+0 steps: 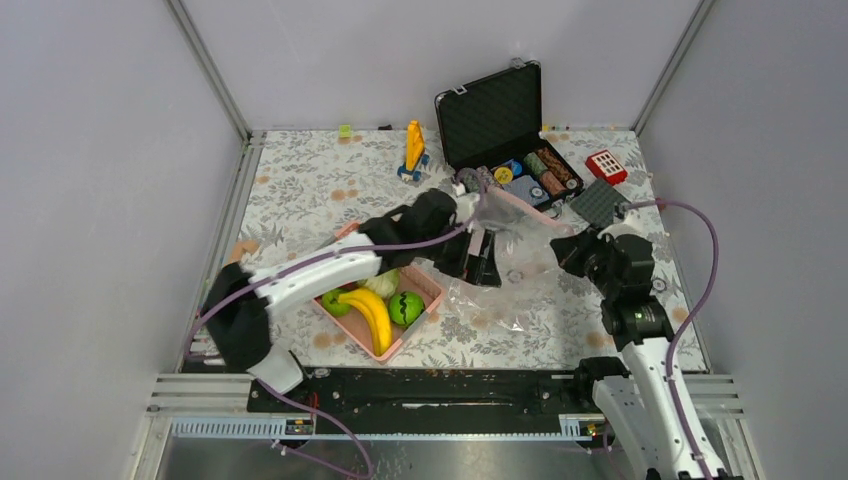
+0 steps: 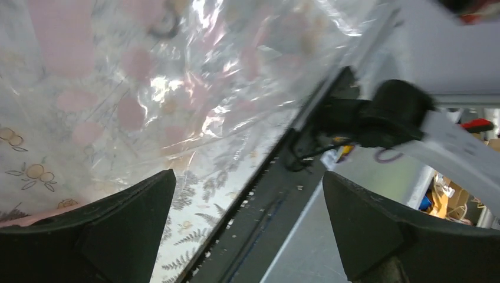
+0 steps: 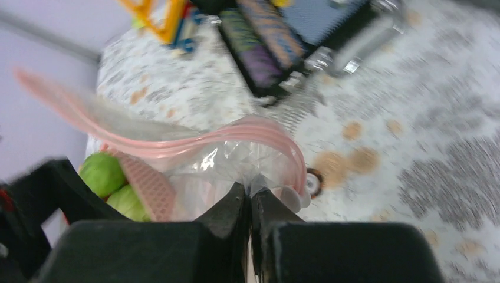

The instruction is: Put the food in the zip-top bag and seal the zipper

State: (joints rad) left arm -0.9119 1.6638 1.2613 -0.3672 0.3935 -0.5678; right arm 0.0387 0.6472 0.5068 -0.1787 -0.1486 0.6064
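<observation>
The right tool (image 1: 560,245) props the zip-top bag (image 1: 495,305) open toward the right edge, probably for loading; the food (image 1: 370,315) sits in a basket (image 1: 432,283) by the near edge. Left wrist: the left tool (image 2: 249,177) gapes, empty, facing the bag. Right wrist: fingers (image 3: 227,209) pinch the film under the zipper (image 3: 194,141)

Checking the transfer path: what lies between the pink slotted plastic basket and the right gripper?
In the top view, the clear crinkly zip-top bag and the open left gripper lie there.

A yellow banana (image 1: 372,318) and green fruit (image 1: 405,307) sit in the pink basket (image 1: 429,287) — the clear bag (image 1: 485,300) lies beside it.
</observation>
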